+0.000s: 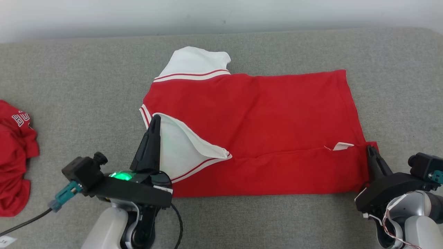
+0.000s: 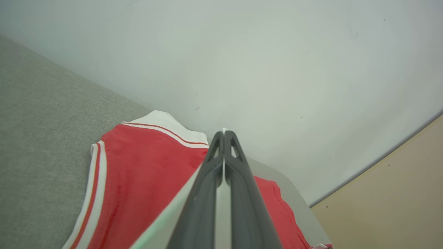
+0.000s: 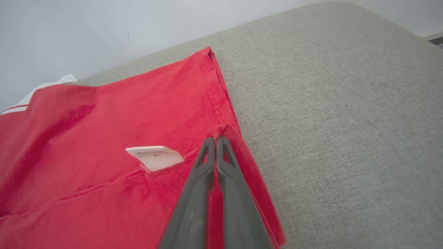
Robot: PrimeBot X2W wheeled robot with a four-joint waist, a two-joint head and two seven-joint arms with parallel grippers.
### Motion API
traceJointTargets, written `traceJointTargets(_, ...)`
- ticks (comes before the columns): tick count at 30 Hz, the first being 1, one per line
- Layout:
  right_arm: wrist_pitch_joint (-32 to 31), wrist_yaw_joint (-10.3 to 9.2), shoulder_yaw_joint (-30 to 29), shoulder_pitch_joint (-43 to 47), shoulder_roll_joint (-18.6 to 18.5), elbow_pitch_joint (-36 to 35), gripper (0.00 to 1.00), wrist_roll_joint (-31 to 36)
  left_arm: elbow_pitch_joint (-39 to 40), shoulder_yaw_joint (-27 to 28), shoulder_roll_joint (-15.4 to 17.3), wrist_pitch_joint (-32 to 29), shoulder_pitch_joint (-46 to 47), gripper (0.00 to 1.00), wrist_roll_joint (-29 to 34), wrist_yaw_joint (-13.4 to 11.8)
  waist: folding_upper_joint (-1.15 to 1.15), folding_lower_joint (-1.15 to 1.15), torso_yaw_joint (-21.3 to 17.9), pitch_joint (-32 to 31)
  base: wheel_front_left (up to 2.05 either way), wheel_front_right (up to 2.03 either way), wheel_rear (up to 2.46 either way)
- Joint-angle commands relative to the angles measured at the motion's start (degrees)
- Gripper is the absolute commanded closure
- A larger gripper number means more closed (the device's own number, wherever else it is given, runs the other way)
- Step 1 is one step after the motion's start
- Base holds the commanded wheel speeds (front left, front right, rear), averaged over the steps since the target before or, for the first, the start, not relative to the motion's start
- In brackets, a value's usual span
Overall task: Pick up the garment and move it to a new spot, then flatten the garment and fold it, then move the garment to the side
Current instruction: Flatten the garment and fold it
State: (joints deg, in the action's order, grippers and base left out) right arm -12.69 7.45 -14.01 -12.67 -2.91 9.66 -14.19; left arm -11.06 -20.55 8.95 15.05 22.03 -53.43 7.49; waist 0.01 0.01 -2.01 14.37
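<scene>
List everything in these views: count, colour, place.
shirt: one, red with white striped sleeves, spread mid-pad
tag: one, white, on the shirt near its hem at the right
second garment: one, red with white lettering, crumpled at the pad's left edge
pad: one, grey, under both garments
wall: one, white, behind the pad
upright panel: beige, beyond the pad in the left wrist view
cable: one, black, lower left of the head view
left gripper: one, dark, shut on the shirt's near white sleeve
right gripper: one, dark, shut on the shirt's near hem corner
</scene>
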Motion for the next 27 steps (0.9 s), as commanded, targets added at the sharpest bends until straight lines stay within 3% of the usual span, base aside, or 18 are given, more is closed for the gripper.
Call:
traceJointTargets(1, 0.3, 0.08, -0.23, -0.34, 0.03, 0.32, 1.0, 0.07, -0.37, 0.32, -0.47, 0.22, 0.89, 1.0, 0.79, -0.08, -0.01, -0.01, 0.09, 0.38, 0.0, 0.0, 0.0)
traceJointTargets(11, 0.68, 0.08, -1.67, -0.04, 0.04, 1.53, 1.0, 0.47, -5.64, -1.57, -0.52, 0.23, 6.74, 1.0, 6.46, -0.08, -0.01, -0.01, -0.13, 1.21, 0.0, 0.0, 0.0)
traceJointTargets(27, 3.13, 0.08, -2.03, -2.8, 0.04, 4.81, 1.0, 0.01, -12.15, 1.89, -1.11, 0.23, 12.45, 1.0, 12.24, -0.08, -0.01, -0.01, -2.7, 3.35, 0.0, 0.0, 0.0)
